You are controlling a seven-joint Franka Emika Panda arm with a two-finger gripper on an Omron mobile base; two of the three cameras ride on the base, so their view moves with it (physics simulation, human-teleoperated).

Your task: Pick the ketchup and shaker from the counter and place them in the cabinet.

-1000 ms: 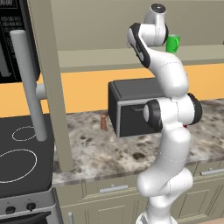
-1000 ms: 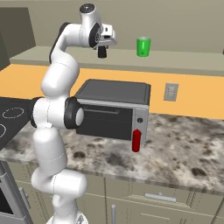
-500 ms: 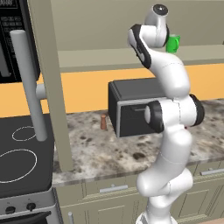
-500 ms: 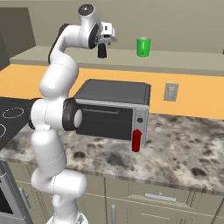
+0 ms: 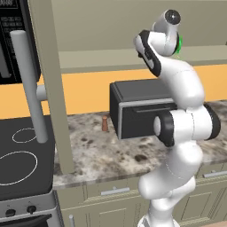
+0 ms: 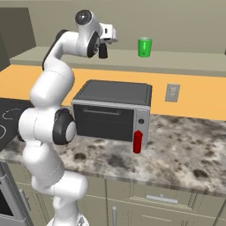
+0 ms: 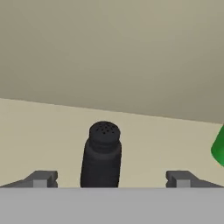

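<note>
The black shaker (image 7: 101, 156) stands upright on the cabinet's beige shelf (image 7: 39, 131), between the two fingertips (image 7: 41, 178) of my gripper (image 7: 111, 180). The jaws are wide open, with a clear gap on each side of the shaker. In the right base view my gripper (image 6: 105, 43) reaches up to the cabinet shelf (image 6: 185, 66), with the shaker (image 6: 103, 52) dark just below the hand. The red ketchup (image 6: 137, 142) stands on the granite counter (image 6: 185, 150) at the toaster oven's front right corner.
A green mug (image 6: 145, 47) sits on the shelf to the right of the shaker. The black toaster oven (image 6: 112, 110) is below. The open cabinet door (image 5: 48, 88) with its grey bar handle (image 5: 29, 88) hangs left. A reddish-brown shaker (image 5: 105, 123) and the stovetop (image 5: 17, 164) lie left.
The jaws have spread apart and let go of the black shaker, which stays standing on the shelf. The arm has drawn back a little.
</note>
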